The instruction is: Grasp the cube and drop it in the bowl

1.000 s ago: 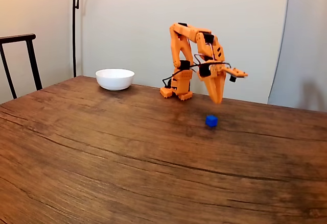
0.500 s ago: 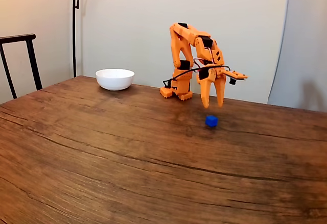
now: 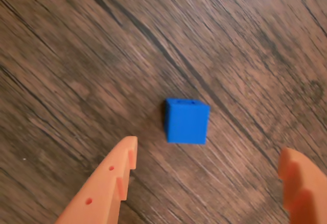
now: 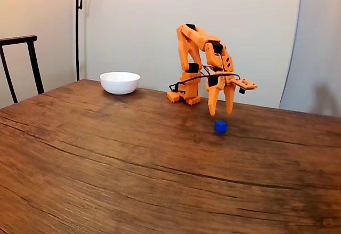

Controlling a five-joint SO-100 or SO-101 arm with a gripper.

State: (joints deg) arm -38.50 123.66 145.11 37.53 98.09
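Note:
The small blue cube [image 4: 220, 126] lies on the wooden table, right of centre in the fixed view. My orange gripper [image 4: 221, 113] hangs open just above and slightly behind it, fingers pointing down. In the wrist view the cube [image 3: 186, 121] sits on the wood just ahead of the gap between my two orange fingertips [image 3: 125, 152], and the gripper [image 3: 209, 157] touches nothing. The white bowl [image 4: 120, 82] stands at the back left of the table, well away from the arm's base.
A dark chair back [image 4: 21, 63] stands beyond the table's left edge and a black lamp pole [image 4: 78, 26] rises behind the bowl. The wooden table [image 4: 133, 170] stretches wide towards the camera. The arm's base [image 4: 184, 96] sits at the table's back edge.
The gripper went from shut to open and lowered towards the cube. The cube and bowl have stayed where they were.

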